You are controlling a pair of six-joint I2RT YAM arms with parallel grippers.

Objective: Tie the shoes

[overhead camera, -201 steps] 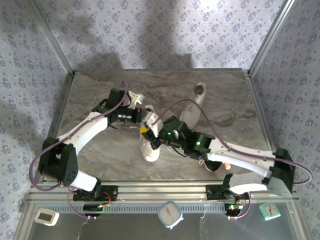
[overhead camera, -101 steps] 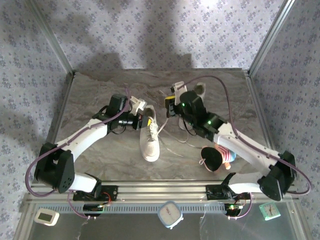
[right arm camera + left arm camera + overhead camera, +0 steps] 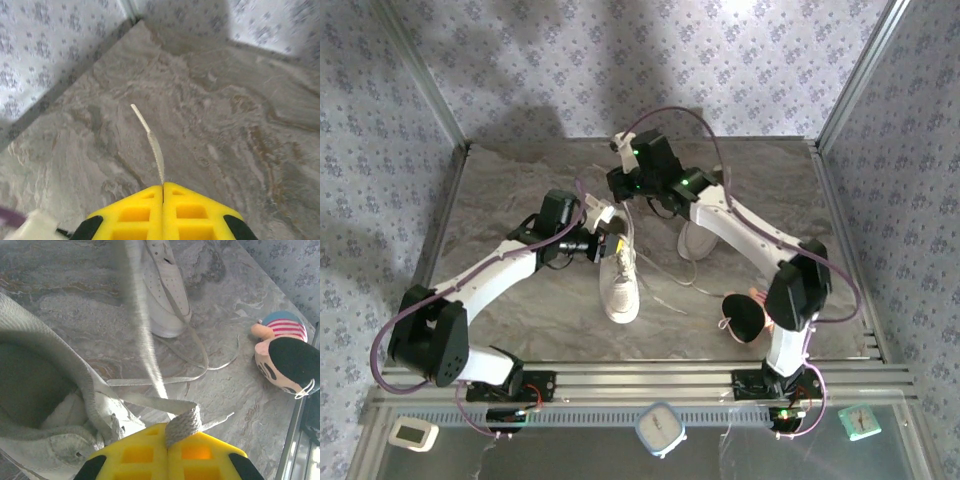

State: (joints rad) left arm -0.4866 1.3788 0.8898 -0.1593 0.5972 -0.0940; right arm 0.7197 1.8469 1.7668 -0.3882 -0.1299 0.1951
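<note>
Shoes (image 3: 620, 287) lie untied; left hand (image 3: 167, 440) and right hand (image 3: 163, 194) pinch lace ends (image 3: 183, 420).

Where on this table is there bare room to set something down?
Bare marble: the far left corner of the table beyond the left arm, and the far right corner past the right arm. The middle is crowded: near shoe, far shoe, loose laces, plush toy, and left end effector and right end effector each shut on a lace.

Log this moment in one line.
left gripper: shut on lace | right gripper: shut on lace tip | near sneaker: not tied
</note>
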